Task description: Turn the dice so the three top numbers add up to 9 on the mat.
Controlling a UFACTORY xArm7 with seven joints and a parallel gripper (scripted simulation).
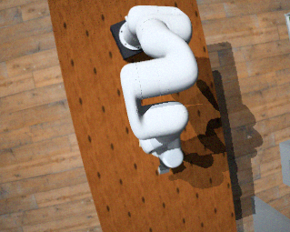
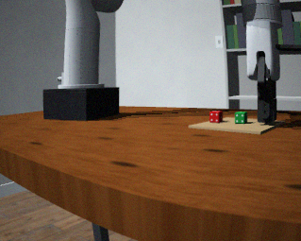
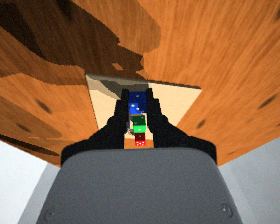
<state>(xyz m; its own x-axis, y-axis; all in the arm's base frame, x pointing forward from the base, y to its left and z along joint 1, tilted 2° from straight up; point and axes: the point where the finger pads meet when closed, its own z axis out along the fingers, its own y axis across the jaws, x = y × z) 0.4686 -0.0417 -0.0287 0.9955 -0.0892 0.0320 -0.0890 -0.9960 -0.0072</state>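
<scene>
A tan mat (image 2: 232, 125) lies on the wooden table, at the right in the side view. A red die (image 2: 215, 116) and a green die (image 2: 241, 117) sit flat on it. My gripper (image 2: 266, 116) stands upright at the mat's right end, with its fingertips down at the mat. In the wrist view my gripper (image 3: 137, 97) is shut on a blue die (image 3: 137, 106) over the mat (image 3: 175, 100). The green die (image 3: 138, 122) and the red die (image 3: 140, 140) lie in line behind it. In the overhead view my arm hides the mat and the dice.
The arm's black base (image 2: 80, 103) stands at the table's far left. A bookshelf (image 2: 282, 41) is behind the table on the right. The table edge shows in the lower corners of the wrist view.
</scene>
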